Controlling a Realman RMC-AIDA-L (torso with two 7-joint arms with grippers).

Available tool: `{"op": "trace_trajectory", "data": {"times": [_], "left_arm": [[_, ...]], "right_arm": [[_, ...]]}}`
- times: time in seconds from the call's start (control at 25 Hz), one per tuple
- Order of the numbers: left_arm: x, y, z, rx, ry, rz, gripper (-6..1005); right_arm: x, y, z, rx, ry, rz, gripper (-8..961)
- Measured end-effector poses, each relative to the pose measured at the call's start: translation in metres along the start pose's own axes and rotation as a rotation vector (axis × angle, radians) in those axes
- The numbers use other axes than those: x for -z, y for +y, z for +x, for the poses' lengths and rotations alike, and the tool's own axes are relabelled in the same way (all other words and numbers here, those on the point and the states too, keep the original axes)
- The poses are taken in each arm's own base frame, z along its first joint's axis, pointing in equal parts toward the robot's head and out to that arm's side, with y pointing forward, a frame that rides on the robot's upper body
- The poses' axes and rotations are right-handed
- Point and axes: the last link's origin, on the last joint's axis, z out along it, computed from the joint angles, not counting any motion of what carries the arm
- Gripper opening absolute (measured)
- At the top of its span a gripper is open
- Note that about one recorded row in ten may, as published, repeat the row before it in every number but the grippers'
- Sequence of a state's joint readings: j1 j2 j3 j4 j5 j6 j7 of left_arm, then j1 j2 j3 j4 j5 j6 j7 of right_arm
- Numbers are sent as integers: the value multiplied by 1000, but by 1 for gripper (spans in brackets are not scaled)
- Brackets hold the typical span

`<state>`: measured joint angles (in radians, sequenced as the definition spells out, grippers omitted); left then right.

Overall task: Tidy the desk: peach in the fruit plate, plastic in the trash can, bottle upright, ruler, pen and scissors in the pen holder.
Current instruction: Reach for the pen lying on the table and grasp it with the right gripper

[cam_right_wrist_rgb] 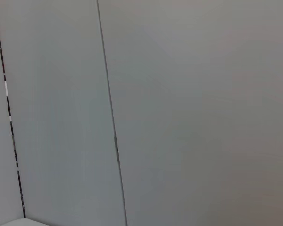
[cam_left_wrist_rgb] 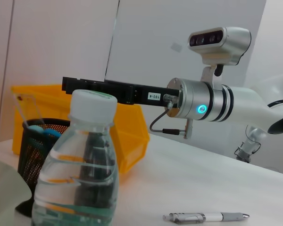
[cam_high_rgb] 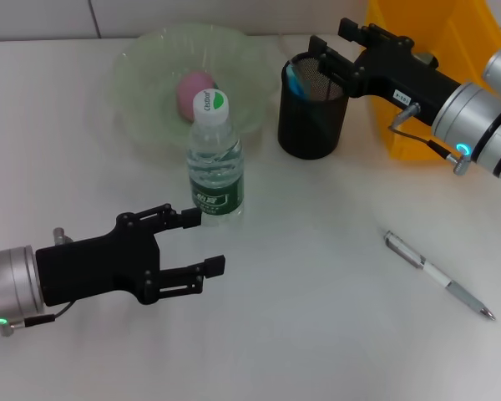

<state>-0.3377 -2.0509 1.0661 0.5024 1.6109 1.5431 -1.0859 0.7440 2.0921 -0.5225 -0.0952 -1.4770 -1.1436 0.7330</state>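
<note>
The water bottle (cam_high_rgb: 215,159) (cam_left_wrist_rgb: 78,169) stands upright in front of the green fruit plate (cam_high_rgb: 150,117), which holds the pink peach (cam_high_rgb: 192,90). My left gripper (cam_high_rgb: 204,241) is open just short of the bottle, apart from it. My right gripper (cam_high_rgb: 330,35) hovers open over the black mesh pen holder (cam_high_rgb: 311,113) (cam_left_wrist_rgb: 37,141). A clear ruler (cam_left_wrist_rgb: 26,108) and something blue (cam_high_rgb: 296,79) stand in the holder. The pen (cam_high_rgb: 438,274) (cam_left_wrist_rgb: 205,217) lies on the table at the front right. No plastic waste lies on the table, and I cannot make out scissors.
The yellow trash can (cam_high_rgb: 426,50) (cam_left_wrist_rgb: 132,136) stands behind and right of the pen holder, under my right arm (cam_left_wrist_rgb: 203,101). Bare white table (cam_high_rgb: 317,251) spreads between the bottle and the pen.
</note>
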Motion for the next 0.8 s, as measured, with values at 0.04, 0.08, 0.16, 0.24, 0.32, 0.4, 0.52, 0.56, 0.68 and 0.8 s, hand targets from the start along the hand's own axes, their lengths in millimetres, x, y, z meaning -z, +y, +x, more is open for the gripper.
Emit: {"op": "trace_trajectory", "data": {"times": [0.04, 0.08, 0.16, 0.24, 0.32, 0.4, 0.52, 0.56, 0.68, 0.8], "left_arm": [[0, 0, -1, 0, 0, 0, 802], [0, 0, -1, 0, 0, 0, 802], [1, 1, -2, -1, -1, 1, 802], [1, 1, -2, -1, -1, 2, 802], [1, 2, -2, 0, -1, 1, 802], [1, 2, -2, 0, -1, 1, 802], [1, 2, -3, 0, -1, 0, 802], [1, 2, -3, 0, -2, -1, 802], [1, 2, -3, -1, -6, -5, 802], [1, 2, -3, -1, -7, -6, 802]], "right_arm": [[2, 1, 0, -4, -6, -2, 572], [2, 1, 0, -4, -6, -2, 573], [5, 2, 0, -13, -20, -9, 574], [13, 0, -6, -48, -61, -29, 573], [16, -3, -10, -61, -75, -39, 573], [26, -9, -17, -84, -77, -76, 572], [41, -16, -28, -106, 1, -151, 571], [45, -18, -34, -97, 43, -176, 571], [58, -21, -47, -81, 213, -218, 570], [71, -20, -66, -48, 391, -228, 570]]}}
